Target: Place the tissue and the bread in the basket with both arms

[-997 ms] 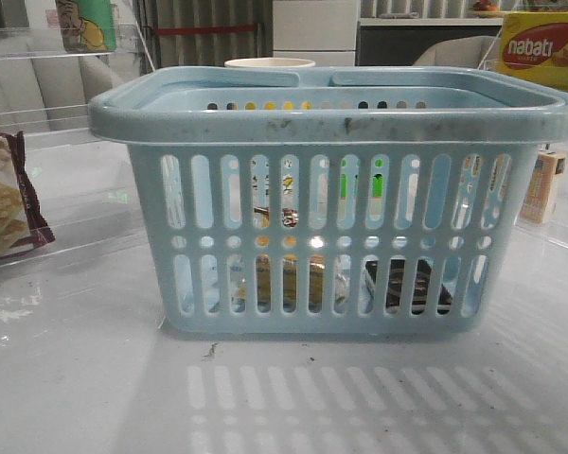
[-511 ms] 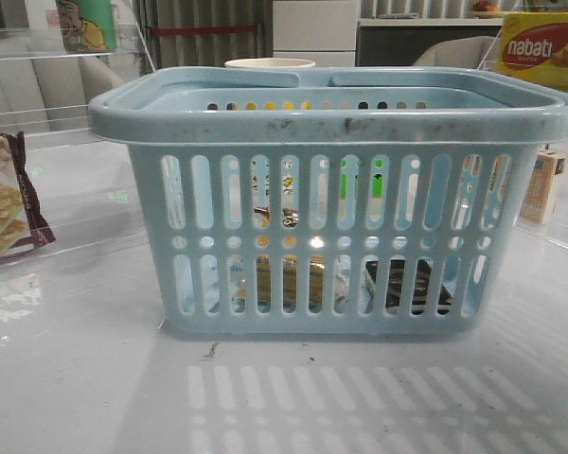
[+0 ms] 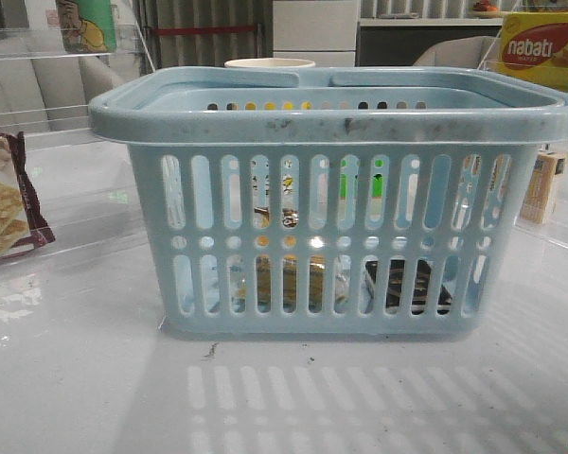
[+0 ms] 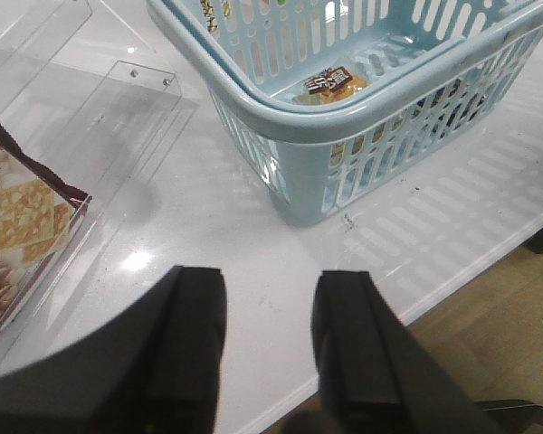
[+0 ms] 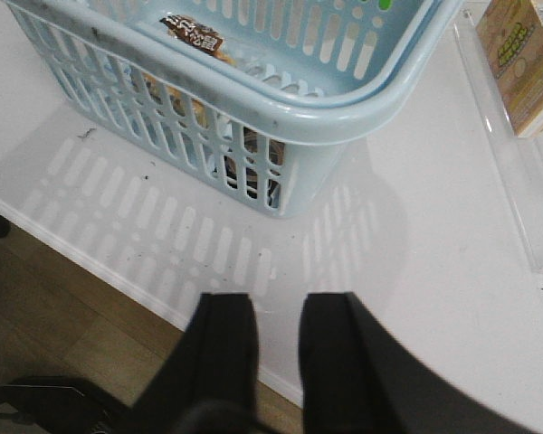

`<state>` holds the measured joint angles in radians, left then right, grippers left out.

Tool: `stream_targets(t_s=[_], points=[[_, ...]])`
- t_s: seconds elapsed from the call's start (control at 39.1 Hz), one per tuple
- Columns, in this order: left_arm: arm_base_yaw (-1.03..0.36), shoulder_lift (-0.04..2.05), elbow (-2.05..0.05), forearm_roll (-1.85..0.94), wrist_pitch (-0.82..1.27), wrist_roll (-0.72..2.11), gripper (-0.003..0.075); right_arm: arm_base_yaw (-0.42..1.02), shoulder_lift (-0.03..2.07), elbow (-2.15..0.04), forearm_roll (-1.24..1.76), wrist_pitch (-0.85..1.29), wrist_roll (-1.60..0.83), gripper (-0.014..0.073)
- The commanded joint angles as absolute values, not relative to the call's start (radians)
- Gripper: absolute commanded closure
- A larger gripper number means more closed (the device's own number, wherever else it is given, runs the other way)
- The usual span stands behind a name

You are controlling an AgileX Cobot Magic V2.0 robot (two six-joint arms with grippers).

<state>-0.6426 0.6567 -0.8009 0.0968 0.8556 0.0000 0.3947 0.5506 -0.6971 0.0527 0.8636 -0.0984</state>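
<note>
A light-blue basket point(image 3: 336, 203) on the white table point(image 3: 76, 378) already holds the soft, crushable bagged bread point(image 3: 289, 282) and, right of it, the light dark tissue point(image 3: 407, 287), while the left gripper point(image 4: 267, 316) and right gripper point(image 5: 276, 339) hang released and empty near the table's edge.

Only legible text: "nabati", white on a red oval, on the yellow box point(image 3: 543, 49) at back right. Print on the other packs too small to read.

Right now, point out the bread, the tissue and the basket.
bread point(image 4: 330, 86), left wrist view, its dark label.
tissue point(image 3: 404, 287), front view, dark face behind slots.
basket point(image 3: 336, 120), front view, near rim.
</note>
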Motion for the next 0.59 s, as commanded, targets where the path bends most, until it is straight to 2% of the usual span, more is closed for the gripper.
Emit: stream_targets(t_s=[0.0, 0.15, 0.56], points=[[-0.646, 0.657, -0.828, 0.103, 0.788, -0.005, 0.0521, 0.385, 0.552, -0.722, 0.054, 0.797, -0.097, 0.0445], [-0.646, 0.657, -0.828, 0.103, 0.788, -0.005, 0.0627, 0.385, 0.552, -0.722, 0.054, 0.796, -0.097, 0.0543], [-0.646, 0.657, -0.828, 0.103, 0.790, -0.005, 0.0629, 0.385, 0.552, -0.722, 0.054, 0.814, -0.097, 0.0539]])
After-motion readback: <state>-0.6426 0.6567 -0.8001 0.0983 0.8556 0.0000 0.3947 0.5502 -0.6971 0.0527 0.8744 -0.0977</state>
